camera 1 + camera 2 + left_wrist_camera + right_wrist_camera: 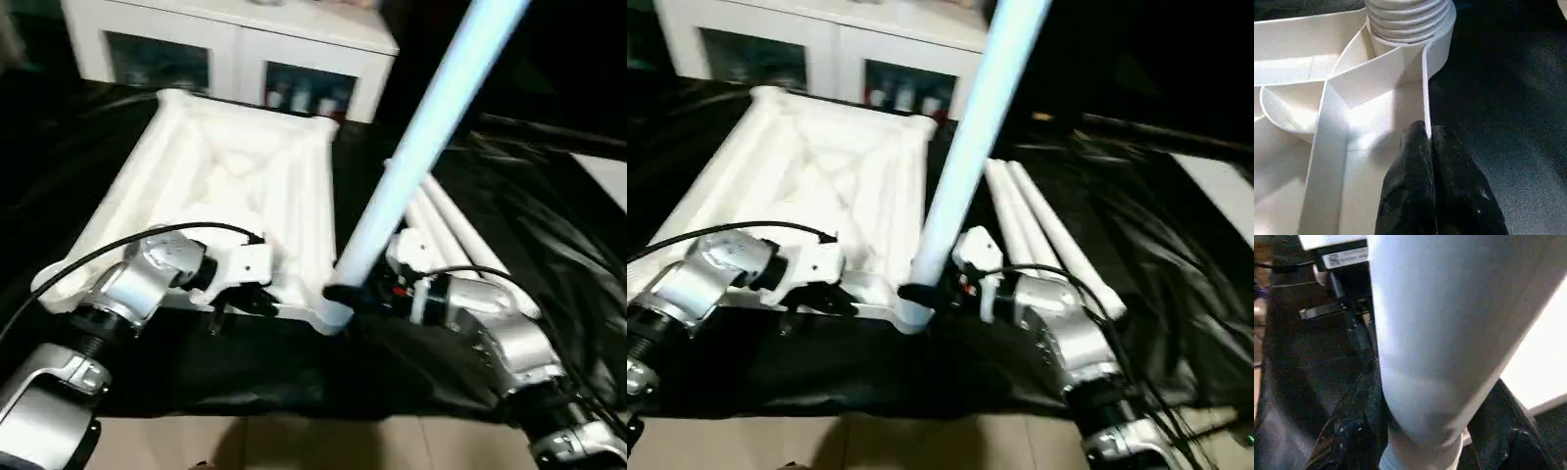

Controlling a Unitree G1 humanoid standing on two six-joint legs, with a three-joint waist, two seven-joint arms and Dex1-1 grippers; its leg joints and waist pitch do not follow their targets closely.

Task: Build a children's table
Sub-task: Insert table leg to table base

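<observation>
The children's table top (235,166) lies upside down on the black cloth, ribbed underside up. My left gripper (240,302) is shut on the thin near rim wall (1425,88) of the top, close to the near right corner socket. A long white leg (411,137) stands in that socket, its threaded end (1408,19) entering it, and it leans up and to the right. My right gripper (355,294) is shut on the leg's lower part (1440,333), with one black finger on either side of it.
Loose white legs (1048,230) lie side by side on the black cloth right of the top, just beyond my right wrist. A white cabinet with glass doors (235,49) stands behind the work table. The work table's front edge and pale floor (294,446) are below my forearms.
</observation>
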